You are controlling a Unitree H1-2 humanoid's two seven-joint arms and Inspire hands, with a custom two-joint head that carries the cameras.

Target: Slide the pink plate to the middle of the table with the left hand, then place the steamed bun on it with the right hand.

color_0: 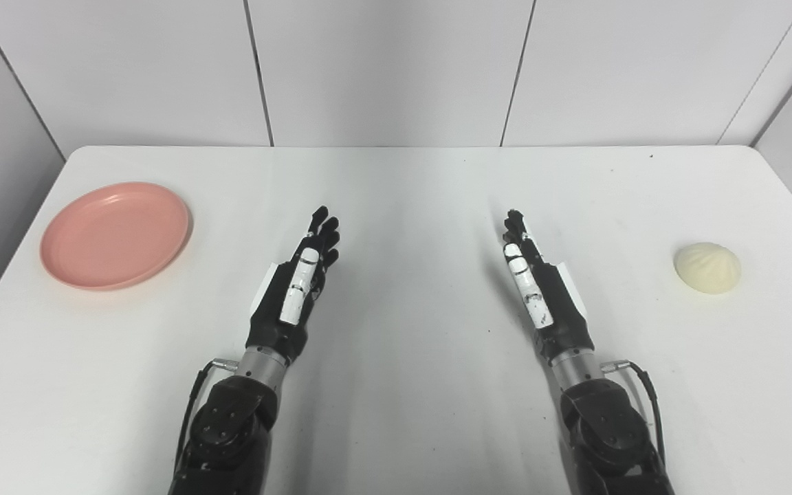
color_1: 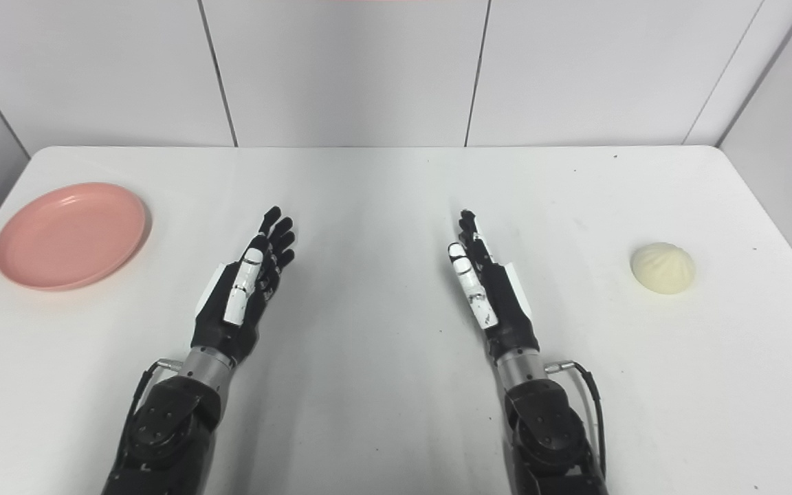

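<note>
Left eye view puts my left hand (color_0: 296, 285) over the near middle of the table (color_0: 410, 206), fingers stretched out and apart, holding nothing, edge-on to the camera. My right hand (color_0: 537, 282) mirrors it, fingers likewise extended and empty. Neither touches anything I can see.

Out from the left hand, the pink plate (color_0: 115, 234) lies well apart, up and to that hand's left, near the table's left edge, flat and empty. Out from the right hand, the steamed bun (color_0: 707, 267) sits well apart to that hand's right, about level with its fingertips, pleats up.

I judge nothing has started, so the first step is the plate slide. To do it well I'd swing the left hand out beyond the plate's far-left rim, lay the fingers down against the outside of the rim, and push low and steady toward the bare space between the two hands. Pressing on top risks tipping the shallow rim; pushing off-centre may spin it. The right hand should keep clear of that space.

Hard to read: both palms face inward, so they are mostly hidden, and I can't tell how high either hand hangs above the surface; both forearms are cut off at the bottom edge
</note>
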